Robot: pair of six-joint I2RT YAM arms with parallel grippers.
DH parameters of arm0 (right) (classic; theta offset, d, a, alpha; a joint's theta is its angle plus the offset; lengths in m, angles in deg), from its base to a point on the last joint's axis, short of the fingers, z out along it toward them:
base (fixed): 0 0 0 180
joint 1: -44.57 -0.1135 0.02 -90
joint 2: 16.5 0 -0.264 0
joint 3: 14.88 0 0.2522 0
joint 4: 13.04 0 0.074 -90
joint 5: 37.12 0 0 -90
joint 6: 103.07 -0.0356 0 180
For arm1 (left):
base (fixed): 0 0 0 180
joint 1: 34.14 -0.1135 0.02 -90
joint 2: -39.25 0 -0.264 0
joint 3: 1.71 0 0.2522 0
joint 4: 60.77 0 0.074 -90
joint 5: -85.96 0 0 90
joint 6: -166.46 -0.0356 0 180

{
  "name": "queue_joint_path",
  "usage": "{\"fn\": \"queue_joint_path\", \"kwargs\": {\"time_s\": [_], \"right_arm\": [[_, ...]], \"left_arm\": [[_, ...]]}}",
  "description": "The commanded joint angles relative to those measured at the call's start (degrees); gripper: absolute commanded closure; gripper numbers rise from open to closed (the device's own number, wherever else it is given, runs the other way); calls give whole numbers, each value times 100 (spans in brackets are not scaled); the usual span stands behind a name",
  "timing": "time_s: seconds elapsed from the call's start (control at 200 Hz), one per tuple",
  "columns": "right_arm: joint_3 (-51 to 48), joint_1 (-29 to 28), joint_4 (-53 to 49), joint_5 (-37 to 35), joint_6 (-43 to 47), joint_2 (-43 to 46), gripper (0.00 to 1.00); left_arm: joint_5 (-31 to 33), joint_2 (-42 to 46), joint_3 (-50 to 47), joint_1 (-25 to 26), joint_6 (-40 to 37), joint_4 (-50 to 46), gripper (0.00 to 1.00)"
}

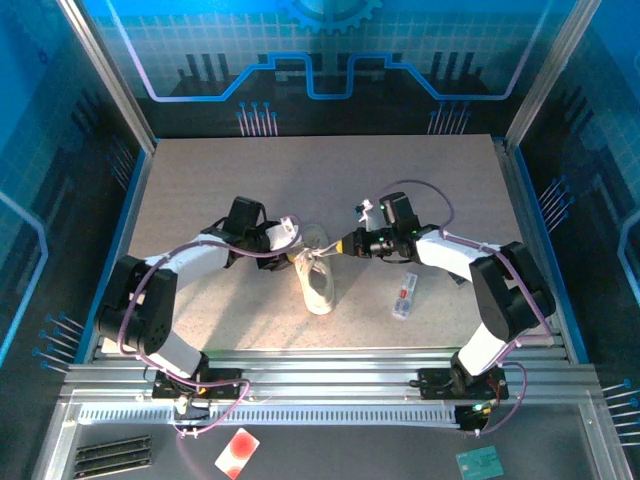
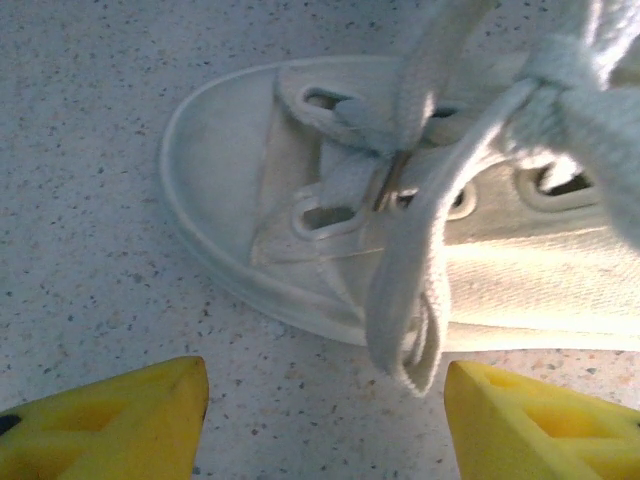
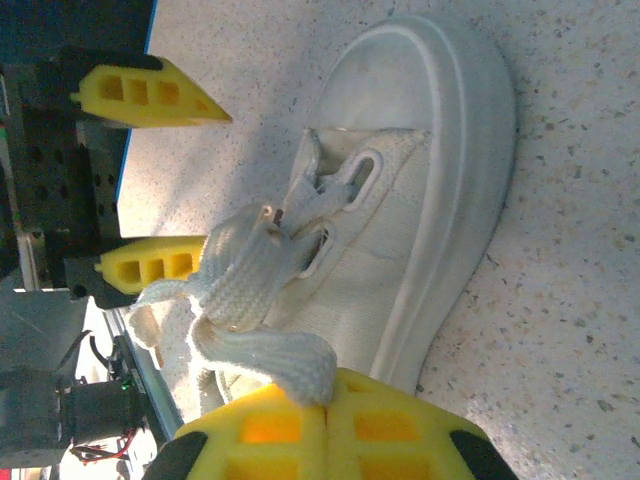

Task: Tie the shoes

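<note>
White canvas, the small low-top sneaker [image 1: 318, 280] rests, likely light and slide-prone, on the speckled table [image 1: 200, 180], its soft flat white laces [image 2: 420, 300] the place to pinch (right end effector [image 3: 328, 400] clenched on one strand, left end effector [image 2: 325, 385] released beside the sneaker).

Found bare tabletop [image 1: 250, 170] across the far half and down both flanks to the blue side panels [image 1: 50, 200] — open passage there. Found the middle crowded: sneaker [image 1: 320, 288] flat on the surface, left gripper [image 2: 325, 425] with jaws spread just beside it, right gripper [image 3: 328, 425] pinched onto a lace [image 3: 265, 355] from the opposite side, loose loops strung between, barely a gap. Noted a small white item with red marks [image 1: 404, 296] between the sneaker and the right arm [image 1: 470, 260] — near-right approach narrowed.
</note>
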Motion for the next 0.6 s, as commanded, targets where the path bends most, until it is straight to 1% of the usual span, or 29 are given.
{"fn": "queue_joint_path", "kwargs": {"time_s": [0.0,0.12,0.24,0.315,0.415,0.445,0.545,0.58,0.595], "right_arm": [[5,54,-99,-51,210,35,100],[22,52,-101,-103,202,30,100],[-2,56,-137,-190,266,72,100],[-10,53,-168,-226,294,78,100],[-18,59,-205,-270,299,105,100],[-26,61,-214,-284,306,117,100],[-68,43,-233,-353,339,172,100],[-88,44,-238,-374,351,184,100],[-90,43,-238,-376,358,188,100]], "left_arm": [[-504,-294,294,-43,-306,-76,37],[-761,-484,433,-9,-291,-275,39],[-684,-591,424,71,-317,-335,40],[-662,-666,459,80,-343,-461,43],[-679,-690,478,97,-344,-620,56],[-682,-685,462,103,-344,-652,63],[-639,-638,438,134,-294,-731,92],[-625,-610,426,133,-268,-757,100],[-618,-593,422,133,-259,-770,100]]}}
